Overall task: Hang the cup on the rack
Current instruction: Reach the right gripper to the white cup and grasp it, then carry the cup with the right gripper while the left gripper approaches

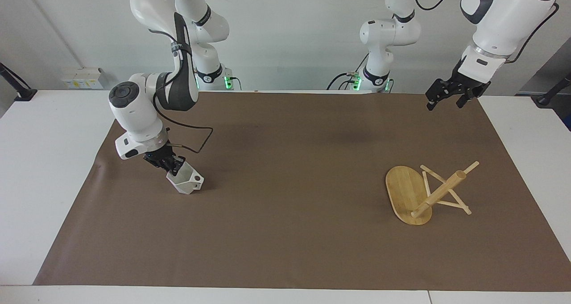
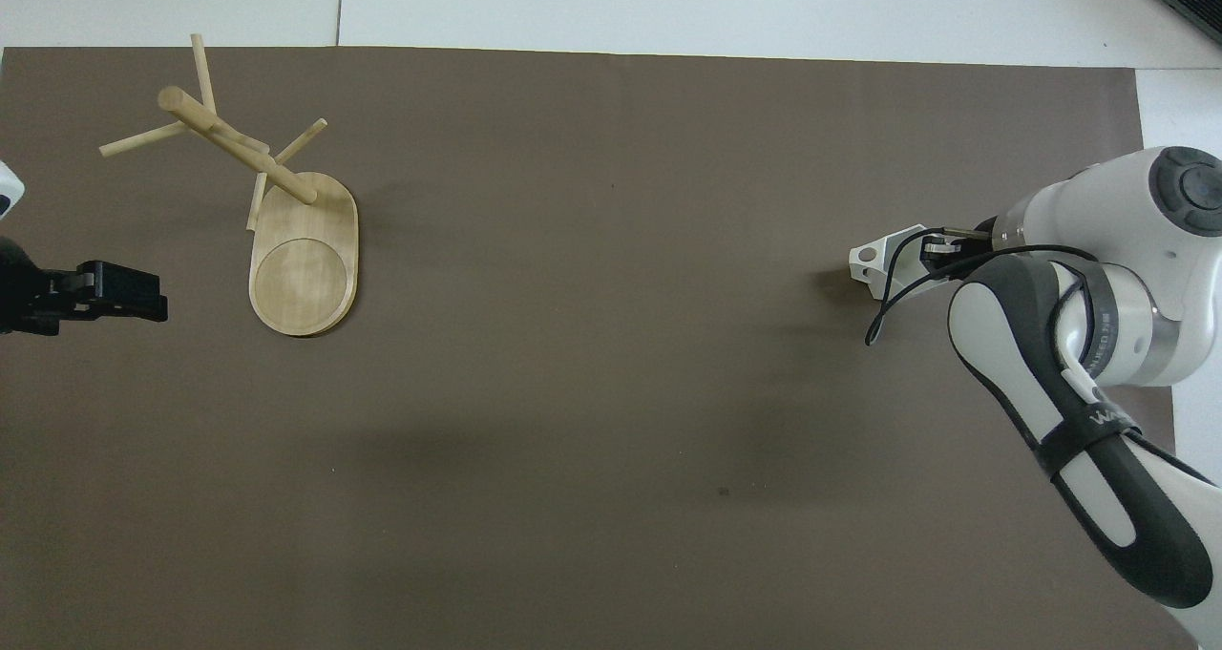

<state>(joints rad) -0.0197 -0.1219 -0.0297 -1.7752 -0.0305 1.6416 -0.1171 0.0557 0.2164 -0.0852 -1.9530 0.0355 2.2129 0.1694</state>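
Cup: the white cup (image 1: 186, 181) sits tilted on the brown mat (image 1: 285, 232) at the right arm's end of the table, its handle with the round hole turned toward the table's middle.
Right gripper: the right gripper (image 1: 171, 164) is down at the cup's rim, fingers pinching the rim wall; the cup's lower edge looks to be touching the mat or just off it.
Rack: the wooden rack (image 1: 426, 192) stands upright at the left arm's end, well apart from the cup, its oval base flat on the mat and its post and pegs rising above it.
Left gripper: the left gripper (image 1: 450, 94) waits in the air over the mat's edge near the rack, fingers spread and holding nothing.
Done: the cup appears gripped.
Left: lifting it, carrying it across, then slipping the handle over a peg.
Hidden: in the overhead view the right arm covers most of the cup; the contact between fingers and rim is hard to make out.
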